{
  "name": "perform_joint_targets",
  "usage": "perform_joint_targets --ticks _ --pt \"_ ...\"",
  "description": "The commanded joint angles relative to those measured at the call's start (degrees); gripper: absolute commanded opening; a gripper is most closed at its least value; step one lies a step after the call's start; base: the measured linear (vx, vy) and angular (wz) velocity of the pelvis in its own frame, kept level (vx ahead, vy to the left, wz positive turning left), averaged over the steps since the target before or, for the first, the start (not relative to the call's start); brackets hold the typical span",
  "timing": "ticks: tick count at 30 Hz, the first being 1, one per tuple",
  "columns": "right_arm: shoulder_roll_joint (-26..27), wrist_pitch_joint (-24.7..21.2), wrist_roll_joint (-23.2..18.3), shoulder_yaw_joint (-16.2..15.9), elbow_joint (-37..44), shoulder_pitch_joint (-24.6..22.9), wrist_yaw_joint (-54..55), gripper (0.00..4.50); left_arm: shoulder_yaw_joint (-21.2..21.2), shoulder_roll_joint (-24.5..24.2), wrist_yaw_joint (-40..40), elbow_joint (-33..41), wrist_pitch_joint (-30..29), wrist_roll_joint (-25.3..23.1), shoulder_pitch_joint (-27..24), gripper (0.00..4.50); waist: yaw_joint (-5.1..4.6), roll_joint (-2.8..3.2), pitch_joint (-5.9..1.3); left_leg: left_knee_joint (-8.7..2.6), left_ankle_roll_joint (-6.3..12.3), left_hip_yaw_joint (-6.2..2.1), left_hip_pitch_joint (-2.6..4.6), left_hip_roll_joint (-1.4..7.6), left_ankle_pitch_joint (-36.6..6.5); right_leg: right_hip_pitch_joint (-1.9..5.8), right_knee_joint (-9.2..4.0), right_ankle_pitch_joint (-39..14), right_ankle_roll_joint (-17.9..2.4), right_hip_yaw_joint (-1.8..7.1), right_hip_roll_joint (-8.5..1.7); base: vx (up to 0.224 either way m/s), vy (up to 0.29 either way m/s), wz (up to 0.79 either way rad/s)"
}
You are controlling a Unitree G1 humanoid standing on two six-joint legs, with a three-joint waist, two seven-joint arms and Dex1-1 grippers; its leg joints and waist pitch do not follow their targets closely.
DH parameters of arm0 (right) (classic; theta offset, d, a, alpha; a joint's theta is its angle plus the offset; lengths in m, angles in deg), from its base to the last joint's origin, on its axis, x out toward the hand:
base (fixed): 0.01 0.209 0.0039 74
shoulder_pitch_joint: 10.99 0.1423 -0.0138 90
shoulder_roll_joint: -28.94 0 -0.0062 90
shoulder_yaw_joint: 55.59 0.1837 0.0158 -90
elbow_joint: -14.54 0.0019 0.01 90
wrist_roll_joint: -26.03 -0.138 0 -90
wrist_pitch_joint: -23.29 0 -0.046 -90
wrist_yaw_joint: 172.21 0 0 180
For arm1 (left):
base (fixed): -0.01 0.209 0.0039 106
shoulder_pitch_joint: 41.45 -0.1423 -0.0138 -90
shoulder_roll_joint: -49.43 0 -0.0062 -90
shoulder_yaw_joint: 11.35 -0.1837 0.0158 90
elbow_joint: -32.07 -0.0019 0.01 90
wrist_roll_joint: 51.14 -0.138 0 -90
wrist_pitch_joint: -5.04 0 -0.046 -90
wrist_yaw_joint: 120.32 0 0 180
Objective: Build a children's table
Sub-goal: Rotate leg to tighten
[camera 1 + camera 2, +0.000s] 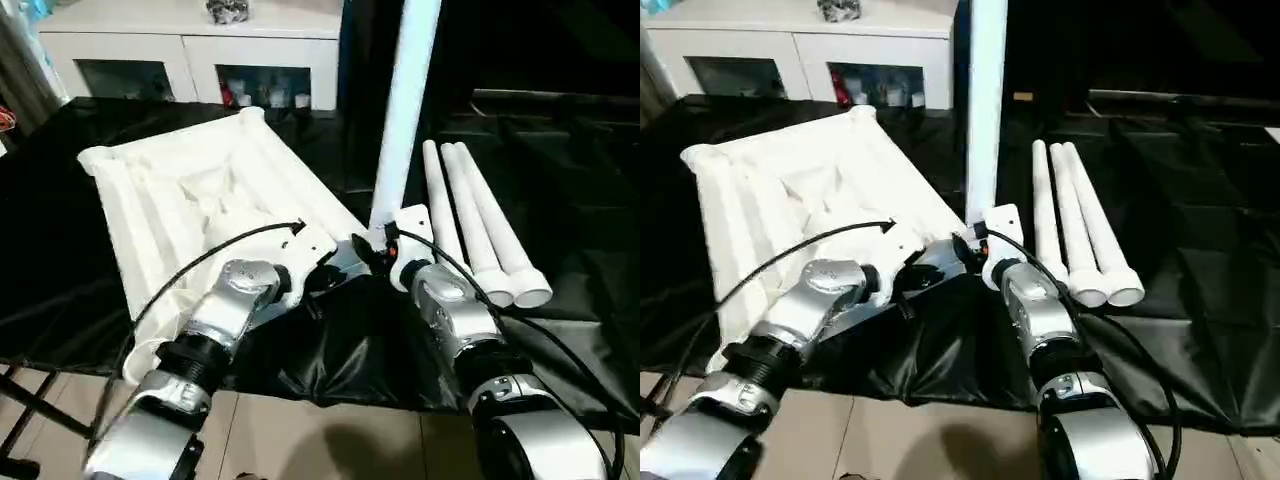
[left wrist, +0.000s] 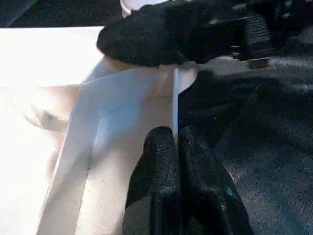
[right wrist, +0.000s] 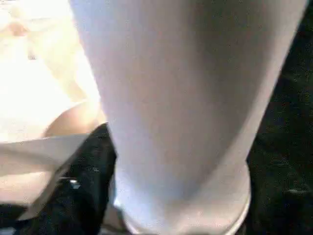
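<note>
No legible text, label or number anywhere.

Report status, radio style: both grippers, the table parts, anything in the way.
Left gripper shut on tabletop rim. Right gripper at base of upright leg, at tabletop's near corner; grip unclear. Three spare legs lying to the right. Nothing in the way.

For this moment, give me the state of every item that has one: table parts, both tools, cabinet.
Tabletop: upside down, ribbed underside up.
Upright leg: standing at the tabletop's near corner.
Three spare legs: lying side by side on the black sheet.
Left tool: shut on the tabletop's rim.
Right tool: at the upright leg's base.
Cabinet: doors closed.
</note>
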Motion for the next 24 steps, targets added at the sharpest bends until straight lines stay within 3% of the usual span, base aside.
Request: perform_joint_targets --ticks 1,6,16,24 --pt "2.2 0.4 0.2 -5.4 0.1 -1.2 -7.8 3.78 -1.1 0.7 3.1 3.2 3.8 2.3 -0.2 0.00 0.28 -0.52 -3.79 -3.76 3.66 -1.63 1.16 2.59 -11.0 2.14 -4.60 -4.4 -13.8 2.30 -4.89 0.000 0.000 0.00" --pt "-0.3 2.0 -0.1 -7.3 2.1 -3.0 -15.5 4.10 -2.0 -1.2 7.4 4.7 4.7 3.1 -1.3 0.00 -0.01 -0.36 -3.64 -3.94 2.95 -1.57 1.41 2.74 -12.7 1.83 -4.70 -6.2 -14.3 2.40 -4.71 0.000 0.000 0.00" --pt "-8.4 -0.7 -2.9 -10.9 10.8 -7.3 -36.9 4.10 -3.6 -7.8 19.0 6.3 6.7 3.8 -3.1 0.00 1.08 -0.23 -3.76 -3.80 3.69 -1.32 1.58 3.05 -11.9 1.80 -4.44 -4.6 -14.7 2.27 -4.58 0.000 0.000 0.00" --pt "-11.4 -4.4 -4.0 -13.0 15.4 -9.2 -45.5 3.35 -4.7 -10.8 25.6 8.3 5.5 5.3 -3.8 0.00 1.87 -0.37 -3.69 -3.96 3.14 -1.36 1.53 3.04 -11.7 1.75 -4.38 -5.3 -14.4 2.31 -4.67 0.000 0.000 0.00"
